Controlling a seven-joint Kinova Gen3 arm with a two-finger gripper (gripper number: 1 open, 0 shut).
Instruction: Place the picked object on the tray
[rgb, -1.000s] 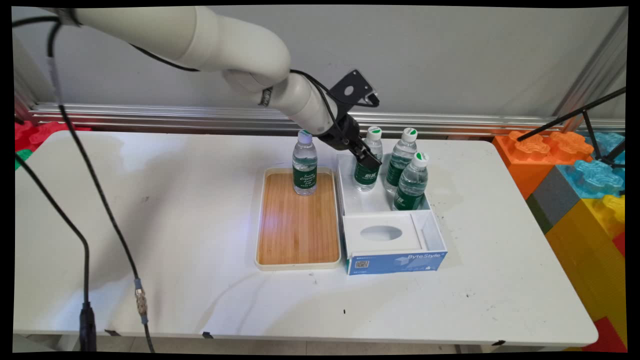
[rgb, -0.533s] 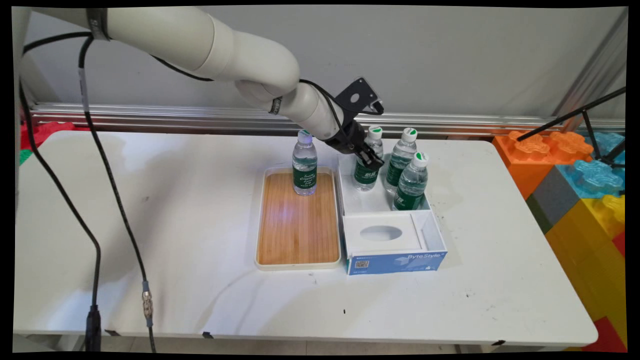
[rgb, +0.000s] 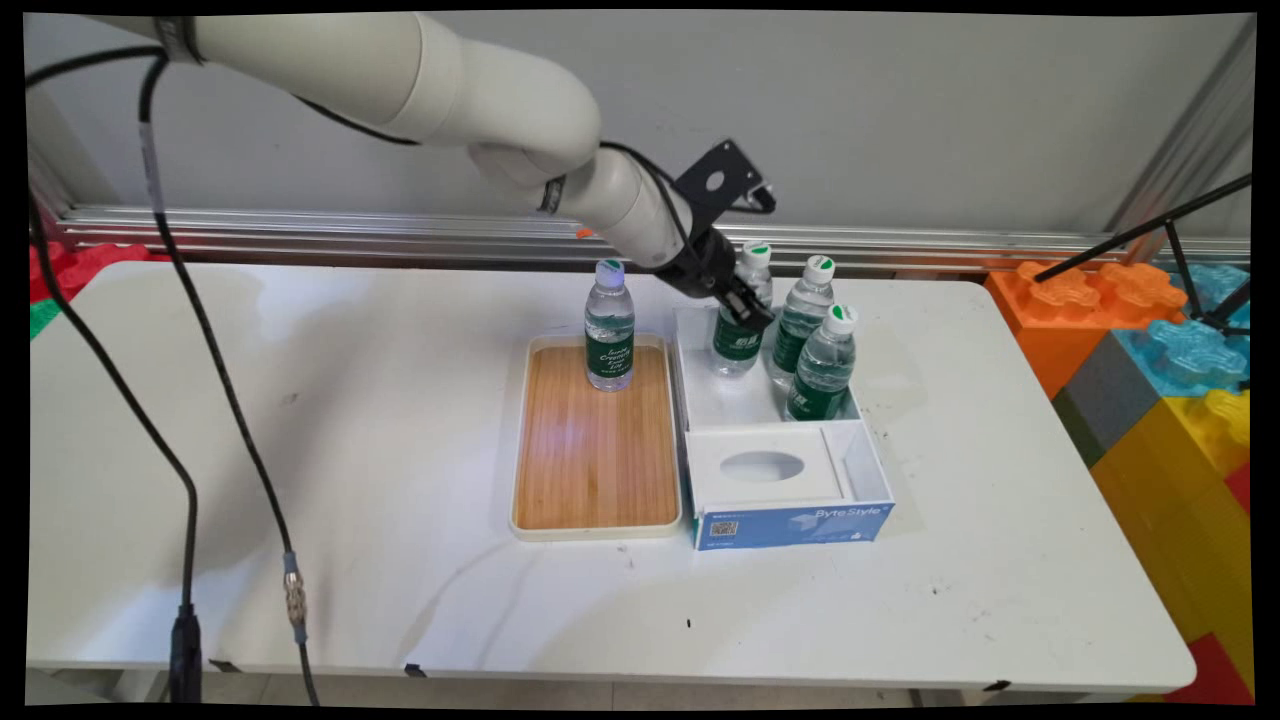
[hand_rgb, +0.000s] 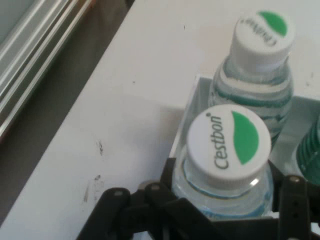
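My gripper (rgb: 745, 314) is shut on the upper body of a clear water bottle (rgb: 738, 345) with a green label, at the far left of the white and blue open box (rgb: 790, 520). In the hand view the white and green cap of this bottle (hand_rgb: 227, 142) sits between my fingers (hand_rgb: 169, 176), with my gripper (hand_rgb: 227, 200) closed round the shoulder below it. Two more such bottles (rgb: 803, 312) (rgb: 825, 365) stand in the same box just to the right. One of those bottles (hand_rgb: 260, 60) shows right behind the held one in the hand view.
A wooden tray (rgb: 595, 470) with a white rim lies left of the box, and a single bottle (rgb: 609, 330) stands at its far end. Large coloured foam blocks (rgb: 1150, 340) are stacked off the table's right side. Black cables (rgb: 190, 330) hang at the left.
The gripper and the bottle in it have shifted slightly right. The other bottles, tray and box have not moved.
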